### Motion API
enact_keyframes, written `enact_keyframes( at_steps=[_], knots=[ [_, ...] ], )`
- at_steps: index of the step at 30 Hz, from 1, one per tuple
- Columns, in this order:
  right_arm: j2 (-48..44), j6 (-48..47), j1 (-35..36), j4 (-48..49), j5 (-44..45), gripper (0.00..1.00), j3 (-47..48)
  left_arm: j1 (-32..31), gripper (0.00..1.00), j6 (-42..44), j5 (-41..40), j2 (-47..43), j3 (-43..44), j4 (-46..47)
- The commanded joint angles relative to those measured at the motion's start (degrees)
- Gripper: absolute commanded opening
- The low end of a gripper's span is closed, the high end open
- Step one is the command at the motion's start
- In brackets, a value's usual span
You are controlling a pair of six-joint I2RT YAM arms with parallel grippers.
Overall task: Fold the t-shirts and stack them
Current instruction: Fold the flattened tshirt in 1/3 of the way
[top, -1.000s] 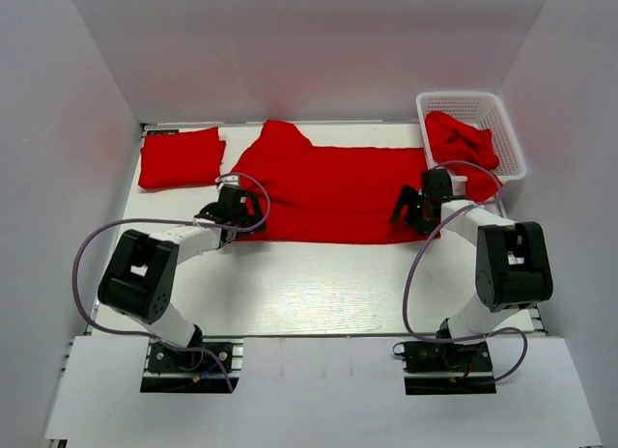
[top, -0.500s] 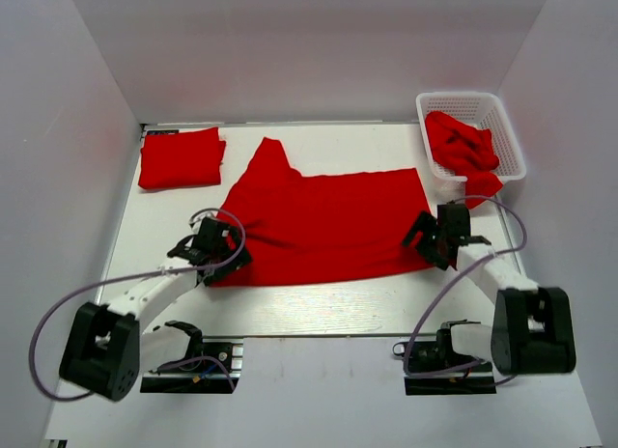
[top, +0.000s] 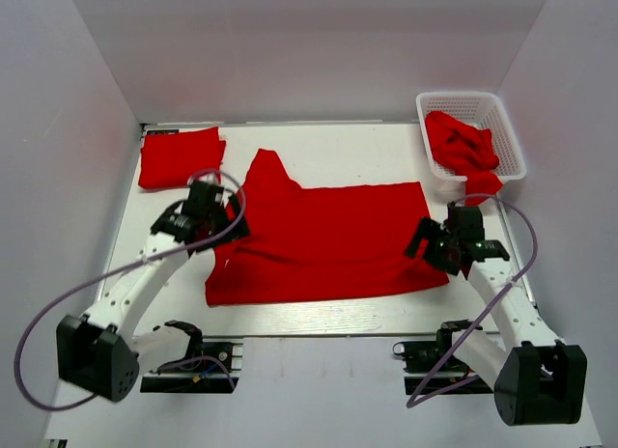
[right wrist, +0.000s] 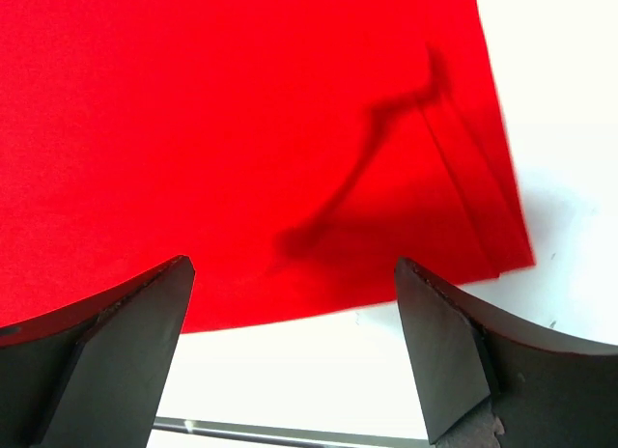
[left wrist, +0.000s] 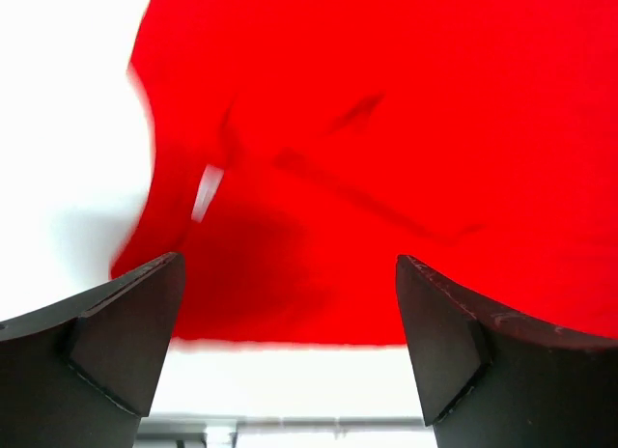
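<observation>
A bright red t-shirt (top: 328, 238) lies spread flat across the middle of the white table, one sleeve pointing to the back left. It fills both wrist views (left wrist: 406, 129) (right wrist: 241, 129). My left gripper (top: 218, 224) (left wrist: 290, 265) hovers open and empty over the shirt's left end. My right gripper (top: 433, 243) (right wrist: 292, 265) hovers open and empty over its right near corner. A folded red t-shirt (top: 181, 156) lies at the back left. More crumpled red t-shirts (top: 463, 144) fill the basket.
A white lattice basket (top: 462, 95) stands at the back right, one shirt hanging over its near rim. White walls close in the left, back and right. A bare strip of table (top: 328, 318) runs between the shirt's near edge and the front rail.
Both grippers pulled the spread shirt toward the near edge, then let go of it and rose. The shirt now lies flat; the left gripper has risen higher.
</observation>
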Motion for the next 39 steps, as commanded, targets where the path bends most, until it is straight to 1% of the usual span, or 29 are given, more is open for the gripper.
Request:
enact_keyframes(
  at_steps=[1, 2, 5, 7, 10, 11, 12, 15, 18, 19, 20, 22, 24, 26, 27, 28, 29, 30, 31, 33, 34, 35, 38, 39],
  knots=[
    [0.4, -5.2, 0.0, -1.1, -0.9, 0.90, 4.9, 0.0, 1.00, 11.1, -0.6, 6.3, 5.8, 4.0],
    [1.0, -5.9, 0.1, -1.4, -0.7, 0.90, 5.8, 0.0, 1.00, 13.3, 1.1, 10.8, 8.3, 4.6],
    [1.8, -7.3, -0.1, -0.8, 0.4, 0.90, 7.1, 0.0, 1.00, 13.9, 1.1, 16.8, 12.1, 4.6],
    [2.1, -7.3, -0.1, -0.6, 0.8, 0.90, 7.4, 0.0, 1.00, 13.9, 1.1, 20.9, 13.1, 4.6],
    [3.4, -7.3, -0.1, -0.8, 1.5, 0.90, 8.1, -0.6, 0.93, 14.8, 4.1, 22.9, 14.4, 6.0],
    [3.4, -7.3, -0.1, -0.7, 1.8, 0.90, 8.1, -0.6, 0.91, 15.5, 5.8, 23.5, 13.1, 8.2],
    [3.7, -7.5, -0.2, -0.6, 1.9, 0.90, 8.0, -0.6, 0.90, 18.2, 6.9, 23.5, 12.3, 9.7],
    [4.9, -7.2, -0.1, -0.5, 1.6, 0.90, 7.7, -0.6, 0.84, 19.5, 9.4, 26.7, 11.4, 11.6],
    [4.8, -7.0, -0.1, 0.3, 1.3, 0.90, 7.2, -1.1, 0.81, 20.0, 9.4, 29.1, 11.4, 13.3],
    [4.9, -6.9, -0.3, 0.4, 1.1, 0.90, 7.1, -1.1, 0.81, 20.0, 7.8, 29.1, 10.9, 13.3],
    [4.9, -7.1, -0.1, 0.5, 1.2, 0.90, 7.2, -1.1, 0.79, 20.0, 7.0, 29.9, 10.8, 13.3],
    [4.9, -7.0, -0.2, 0.1, 1.4, 0.90, 7.5, -1.1, 0.79, 20.0, 4.6, 30.4, 10.8, 12.8],
    [4.9, -7.3, -0.1, 0.1, 1.6, 0.90, 7.7, -1.1, 0.79, 20.0, 4.5, 30.4, 10.8, 12.8],
    [5.0, -7.2, -0.2, 0.0, 1.9, 0.90, 7.6, -1.1, 0.73, 20.0, 5.1, 30.4, 10.1, 13.5],
    [5.1, -7.2, -0.3, -0.1, 2.0, 0.90, 7.7, -1.1, 0.68, 20.0, 5.9, 31.0, 10.1, 14.1],
    [5.0, -7.3, -0.3, 0.1, 2.3, 0.90, 7.7, -1.1, 0.58, 20.0, 5.9, 31.0, 10.1, 14.1],
    [5.0, -7.2, -0.3, 0.0, 2.3, 0.90, 7.7, -1.1, 0.53, 20.0, 5.9, 31.7, 10.1, 14.1],
    [4.9, -7.2, -0.3, -0.1, 2.3, 0.90, 7.8, -1.1, 0.45, 20.0, 5.9, 32.3, 10.1, 14.1],
    [5.0, -6.9, -0.3, -0.1, 2.5, 0.90, 7.9, -1.1, 0.35, 20.0, 5.9, 32.3, 10.1, 14.7],
    [4.8, -6.7, -0.3, -0.1, 2.8, 0.90, 8.1, -1.1, 0.24, 20.6, 5.9, 32.3, 10.1, 14.7],
    [4.6, -6.7, -0.3, -0.2, 2.9, 0.90, 8.0, -1.1, 0.21, 20.6, 5.9, 32.3, 10.1, 15.2],
    [4.6, -6.6, -0.3, -0.1, 2.8, 0.90, 8.0, -1.1, 0.13, 21.3, 6.6, 32.3, 10.1, 16.1],
    [4.2, -6.5, -0.1, 0.1, 2.9, 0.90, 7.9, -1.1, 0.00, 23.0, 9.1, 31.0, 10.1, 19.0],
    [4.2, -6.5, -0.2, 0.0, 2.9, 0.90, 8.0, -1.1, 0.00, 24.8, 10.5, 31.0, 9.6, 19.8]
  ],
)
